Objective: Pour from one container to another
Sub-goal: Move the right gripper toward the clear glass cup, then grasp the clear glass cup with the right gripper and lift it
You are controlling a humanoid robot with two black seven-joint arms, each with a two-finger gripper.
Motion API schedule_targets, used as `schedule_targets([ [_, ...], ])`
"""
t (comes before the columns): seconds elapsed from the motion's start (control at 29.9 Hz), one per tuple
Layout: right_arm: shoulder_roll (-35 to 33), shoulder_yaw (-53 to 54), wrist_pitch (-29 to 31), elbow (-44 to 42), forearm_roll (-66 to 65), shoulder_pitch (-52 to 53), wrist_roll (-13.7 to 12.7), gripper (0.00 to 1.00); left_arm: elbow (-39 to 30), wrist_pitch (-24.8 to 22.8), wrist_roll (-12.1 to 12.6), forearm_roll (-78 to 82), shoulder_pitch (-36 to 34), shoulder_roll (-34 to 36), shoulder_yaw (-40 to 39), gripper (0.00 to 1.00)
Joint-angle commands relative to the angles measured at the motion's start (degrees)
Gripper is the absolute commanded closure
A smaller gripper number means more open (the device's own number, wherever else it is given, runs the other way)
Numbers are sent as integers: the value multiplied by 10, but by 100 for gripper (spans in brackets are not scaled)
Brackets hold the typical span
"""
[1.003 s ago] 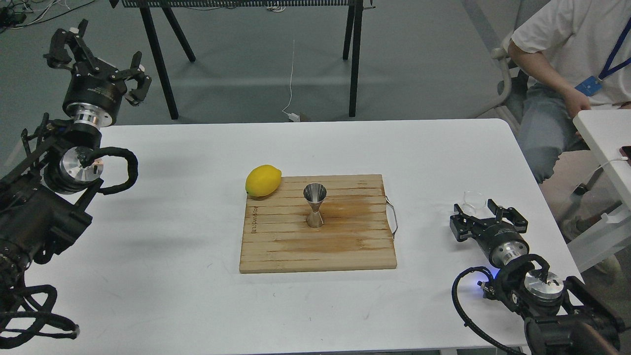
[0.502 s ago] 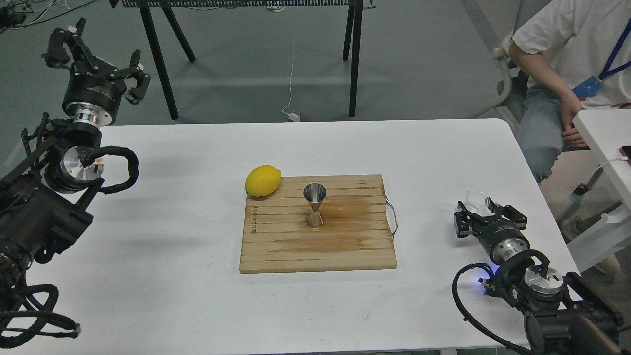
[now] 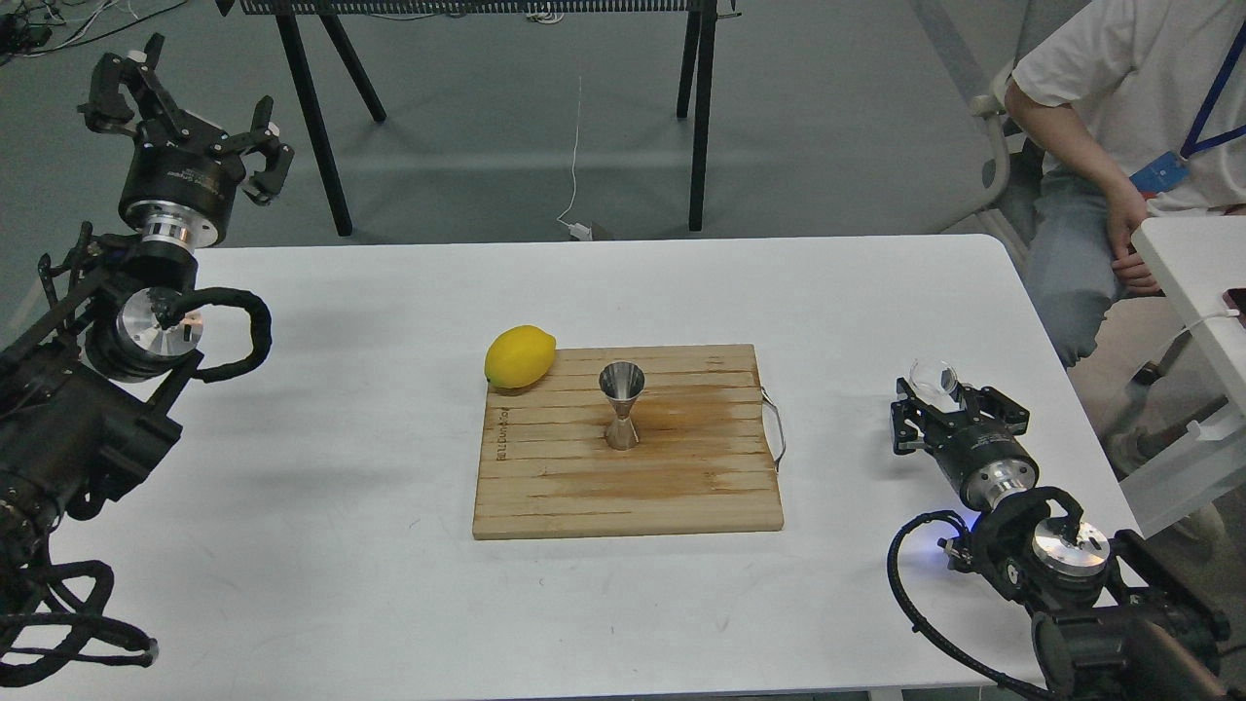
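Lifted since earlier, right claw (image 3: 942,402) clamps glass cup (image 3: 933,376) over white table (image 3: 389,292); left claw (image 3: 185,107) spread, empty

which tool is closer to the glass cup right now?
Right. The right tool is at the glass cup, its fingers on either side of it, near the table's right edge. The left tool is raised past the far-left corner, across the table.

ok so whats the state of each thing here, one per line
glass cup: between the right gripper fingers, grip unclear
jigger: upright on the cutting board
lemon: at board's far left corner
left gripper: open, raised, empty
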Motion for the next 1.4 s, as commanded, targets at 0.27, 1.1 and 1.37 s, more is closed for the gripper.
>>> schedule_targets([
  [0.27,-47,-36,-7,196,-2,-15,-3,79,0,-1,-10,0,0,0,0,0],
  [1.1,42,-100,-155,256,-184,57,1,81,0,-1,-13,0,2,2,-1,0],
  [1.37,71,-112,-179,256,-259,73,1,80,0,-1,-13,0,3,1,0,0],
])
